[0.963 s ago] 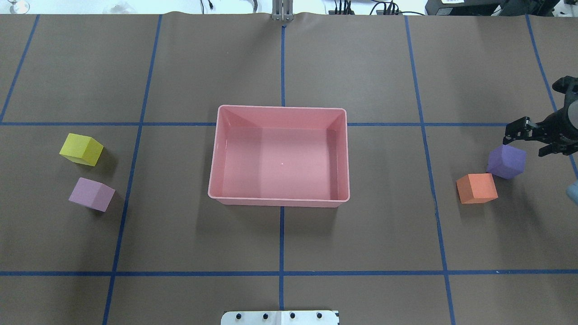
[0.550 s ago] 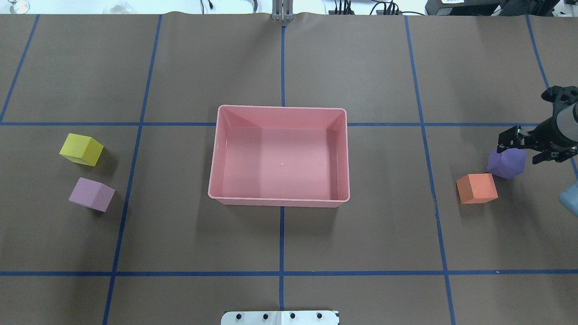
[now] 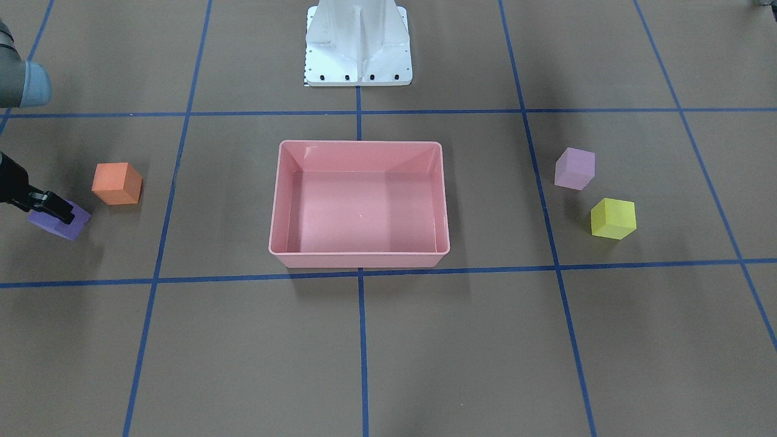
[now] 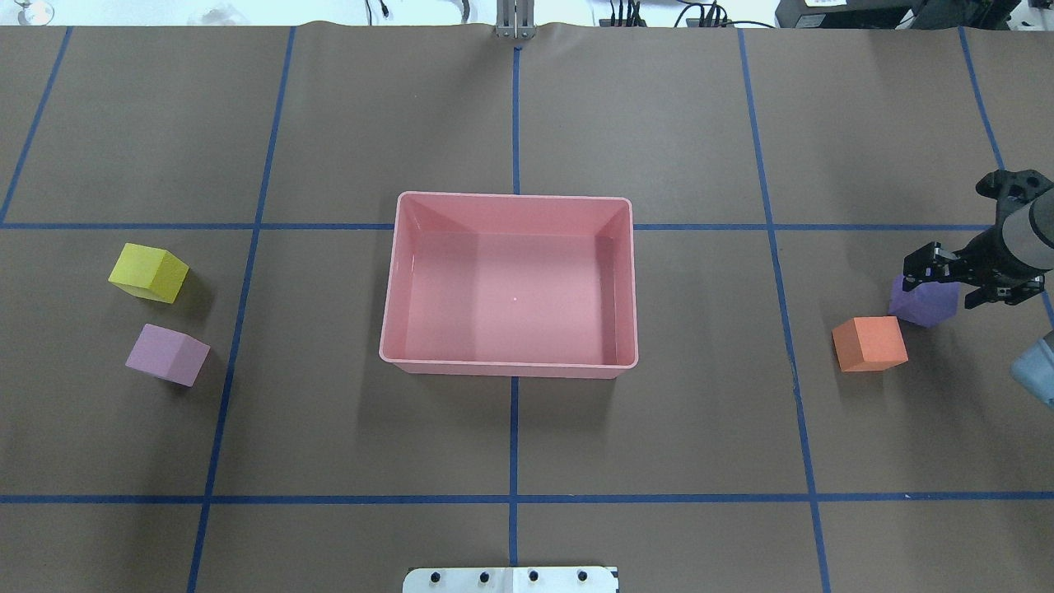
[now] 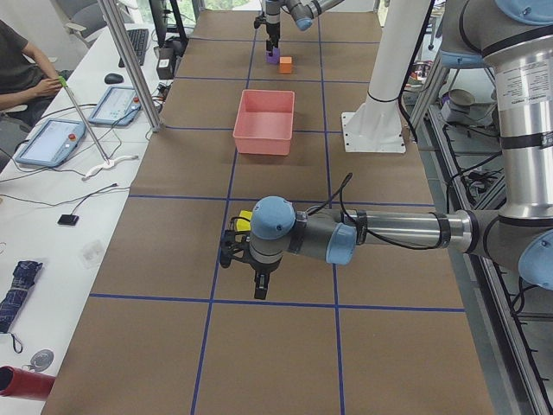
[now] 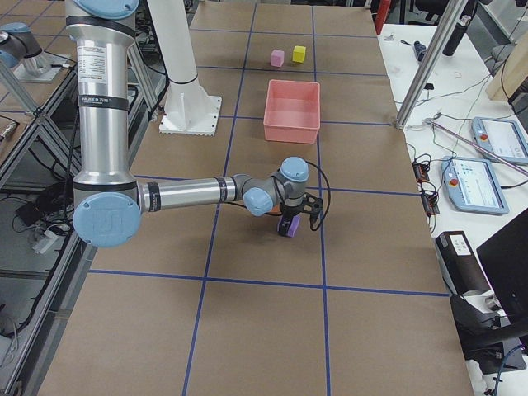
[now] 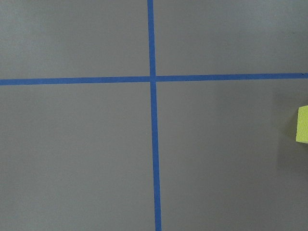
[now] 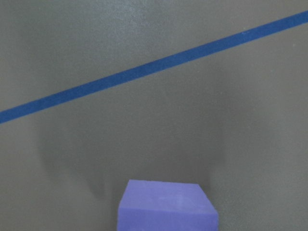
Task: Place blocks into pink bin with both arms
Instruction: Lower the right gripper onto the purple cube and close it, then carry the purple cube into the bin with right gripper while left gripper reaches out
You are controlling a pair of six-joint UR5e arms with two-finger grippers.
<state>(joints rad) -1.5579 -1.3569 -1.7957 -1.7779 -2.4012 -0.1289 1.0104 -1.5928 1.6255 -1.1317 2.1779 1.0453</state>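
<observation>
The pink bin (image 4: 510,197) stands empty at the table's middle, also in the front view (image 3: 358,144). The yellow block (image 4: 148,273) and the pale pink-lilac block (image 4: 167,354) sit at the left. The orange block (image 4: 869,343) and the purple block (image 4: 926,305) sit at the right. My right gripper (image 4: 951,282) is open and low over the purple block (image 3: 61,226), one finger on each side of it. The right wrist view shows the purple block (image 8: 166,208) at its bottom edge. My left gripper (image 5: 246,268) shows only in the exterior left view, beside the yellow block (image 5: 245,216); it is open.
The white pedestal base (image 3: 358,42) stands behind the bin on the robot's side. Blue tape lines cross the brown table cover. The left wrist view shows the yellow block's edge (image 7: 303,124) at the right. A person sits at a side bench (image 5: 22,73).
My right gripper has come down and a little towards the robot, from above and behind the purple block to straddling it. The blocks and the bin have not moved.
</observation>
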